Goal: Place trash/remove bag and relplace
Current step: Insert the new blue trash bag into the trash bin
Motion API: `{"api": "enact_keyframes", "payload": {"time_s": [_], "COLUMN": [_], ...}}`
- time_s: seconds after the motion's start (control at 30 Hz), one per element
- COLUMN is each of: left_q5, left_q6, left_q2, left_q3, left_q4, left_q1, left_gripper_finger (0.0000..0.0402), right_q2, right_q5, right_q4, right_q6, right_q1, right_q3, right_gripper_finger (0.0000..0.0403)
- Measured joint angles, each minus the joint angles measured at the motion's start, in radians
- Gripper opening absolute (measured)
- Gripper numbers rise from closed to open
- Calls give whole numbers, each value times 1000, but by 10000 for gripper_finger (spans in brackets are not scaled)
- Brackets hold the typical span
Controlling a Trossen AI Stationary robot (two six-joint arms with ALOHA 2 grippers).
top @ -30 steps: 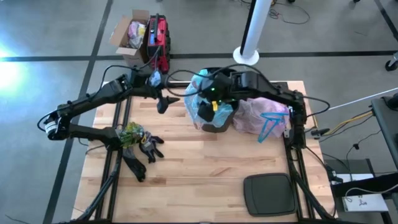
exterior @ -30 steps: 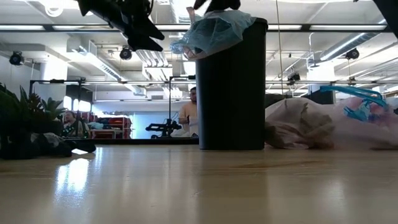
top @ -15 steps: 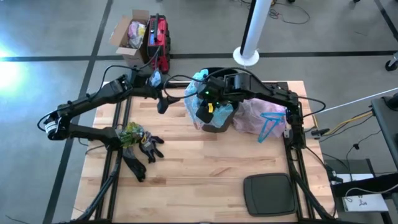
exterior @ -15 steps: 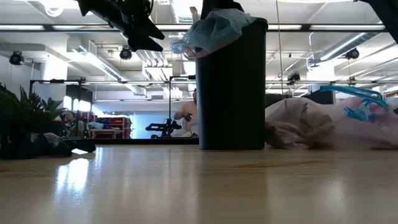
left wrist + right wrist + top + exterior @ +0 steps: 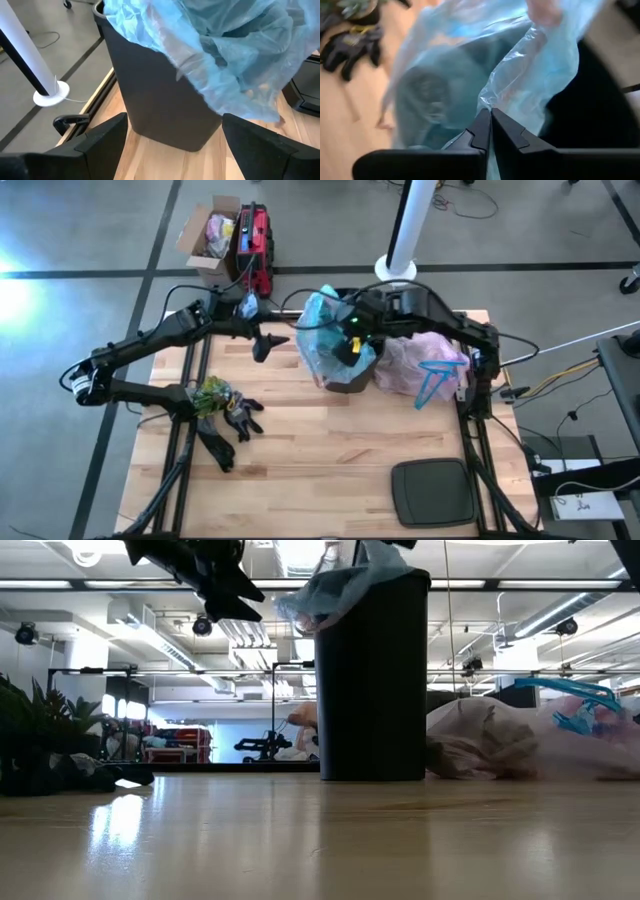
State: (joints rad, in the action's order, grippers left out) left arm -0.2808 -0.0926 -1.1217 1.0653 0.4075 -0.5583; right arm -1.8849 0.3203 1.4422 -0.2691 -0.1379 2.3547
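Light blue translucent liner (image 5: 322, 330) drapes over the black bin (image 5: 372, 680), pinched by the right gripper (image 5: 490, 131). Left gripper (image 5: 266, 345) hovers spread beside it. Pink bag (image 5: 412, 365) lies against the bin. Risk: thin film tearing or slipping free when pulled.

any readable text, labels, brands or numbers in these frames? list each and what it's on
None readable.
White label on the floor at the high view's lower right corner: dark marks, too small to read.
Red case beside the cardboard box: no legible brand.
Black bin, light blue bag, pink bag: no print visible.
Right end effector, shut on the light blue bag: no marking.
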Motion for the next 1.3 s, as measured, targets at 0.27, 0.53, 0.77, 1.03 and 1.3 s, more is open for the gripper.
{"api": "enact_keyframes", "payload": {"time_s": [0.27,0.53,0.77,1.03,1.3], "left_q5": [1,0,-2,-80,-68], "left_q6": [64,214,290,428,257], "left_q2": [1,2,-4,-122,-244], "left_q3": [0,0,0,22,205], "left_q4": [-92,-315,-483,-511,-343], "left_q1": [0,5,19,49,76], "left_gripper_finger": [311,311,311,311,311], "right_q2": [98,154,176,215,217], "right_q5": [164,204,203,169,142], "right_q4": [102,128,129,130,129], "right_q6": [7,-20,-8,1,-32], "right_q1": [-12,-40,-67,-122,-119], "right_q3": [2,-13,-75,-220,-142], "right_gripper_finger": [0,0,3,14,126]}}
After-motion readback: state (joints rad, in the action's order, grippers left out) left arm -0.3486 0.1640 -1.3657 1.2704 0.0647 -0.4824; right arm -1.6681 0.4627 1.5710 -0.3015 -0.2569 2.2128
